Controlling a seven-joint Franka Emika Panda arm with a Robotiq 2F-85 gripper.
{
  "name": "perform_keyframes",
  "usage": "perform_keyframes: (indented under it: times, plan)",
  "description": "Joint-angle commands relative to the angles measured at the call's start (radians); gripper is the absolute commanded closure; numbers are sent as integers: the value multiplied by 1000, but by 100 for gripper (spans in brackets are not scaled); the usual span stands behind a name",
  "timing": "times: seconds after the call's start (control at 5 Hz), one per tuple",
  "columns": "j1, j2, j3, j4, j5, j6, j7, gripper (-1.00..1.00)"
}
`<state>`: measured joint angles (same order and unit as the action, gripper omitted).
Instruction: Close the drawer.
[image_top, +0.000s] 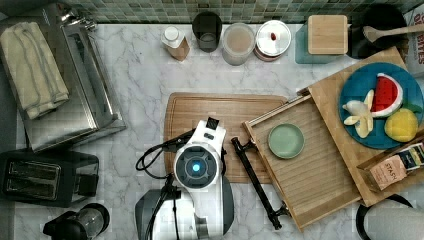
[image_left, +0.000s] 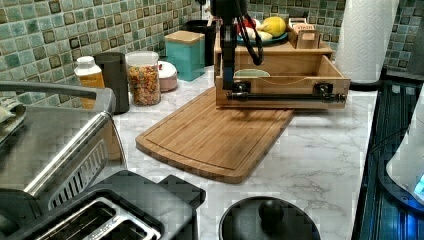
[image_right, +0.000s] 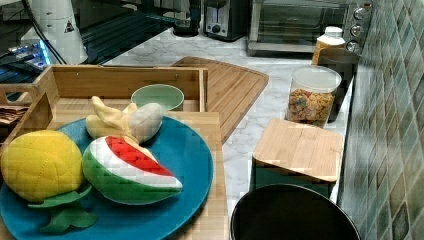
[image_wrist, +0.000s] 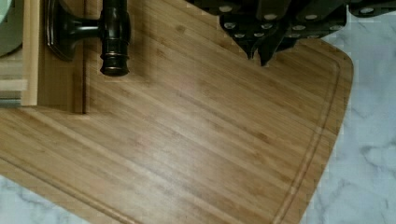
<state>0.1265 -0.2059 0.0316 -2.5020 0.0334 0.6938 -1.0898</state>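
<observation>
Across the marble bench (image_top: 145, 75), the flat rounded-corner wooden cutting board (image_left: 215, 137) lies as the landmark. Shallow light-wood drawer (image_top: 305, 165) with ribbed floor stands pulled well out, its front over the board's edge, a small green bowl (image_top: 285, 140) inside. Long black bar handle (image_top: 256, 182) faces the board. Tool (image_wrist: 261, 53) hangs over the board, just beside the handle's end, fingertips nearly together, holding nothing. Judgement: set the tool against the handle's middle and push square to the front, so the drawer runs straight.
</observation>
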Motion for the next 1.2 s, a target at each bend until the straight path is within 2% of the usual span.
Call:
perform_keyframes:
  times: [0.2, 0.6, 1.2]
  plan:
    - [-49, 60, -75, -131, -27, 120, -160, 100]
    - [-86, 9, -133, -188, -101, 136, -188, 100]
    - [-134, 27, -233, -157, -137, 102, -315, 100]
